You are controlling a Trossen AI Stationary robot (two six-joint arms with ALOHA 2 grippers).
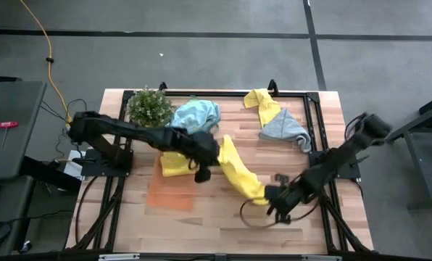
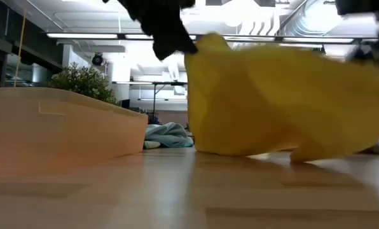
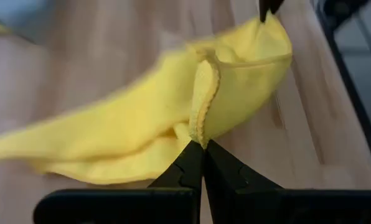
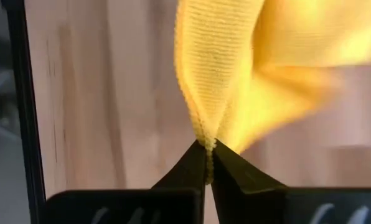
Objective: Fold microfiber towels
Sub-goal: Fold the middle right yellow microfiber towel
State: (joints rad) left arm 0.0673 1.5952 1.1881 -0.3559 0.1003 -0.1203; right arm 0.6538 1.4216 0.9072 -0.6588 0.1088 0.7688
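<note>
Layout, left to right across the desk (image 1: 223, 206) as the high view shows it.

1. Plant (image 1: 148, 106): stands at the far left corner. Not part of the task.
2. Orange tray (image 1: 171, 192): lies flat near the front left. A folded yellow piece (image 1: 174, 165) rests at its far edge, beneath the left arm; whether this is a finished towel cannot be confirmed.
3. Blue-teal towel (image 1: 196, 114): lies crumpled just beside the plant. Not folded.
4. Left gripper (image 1: 214, 147): positioned near the desk centre. Its fingers (image 3: 185, 171) are closed together on the hemmed edge of the held yellow towel (image 1: 239, 172).
5. Held yellow towel: stretched diagonally between the two grippers, raised at both ends, with its middle sagging. In the low view its lower folds appear to touch the desk surface.
6. Right gripper (image 1: 268, 194): positioned toward the front right. Its fingers (image 4: 235, 175) are pinched tight on the opposite edge of the same towel.
7. Second yellow towel (image 1: 264, 106) and grey towel (image 1: 283, 127): lie bunched and touching at the far right. Not folded.

Status assessment: the task appears to be at an early stage. One towel is gripped and being spread for its first fold; no crease is yet formed in it. At least three further towels remain to be processed.
</note>
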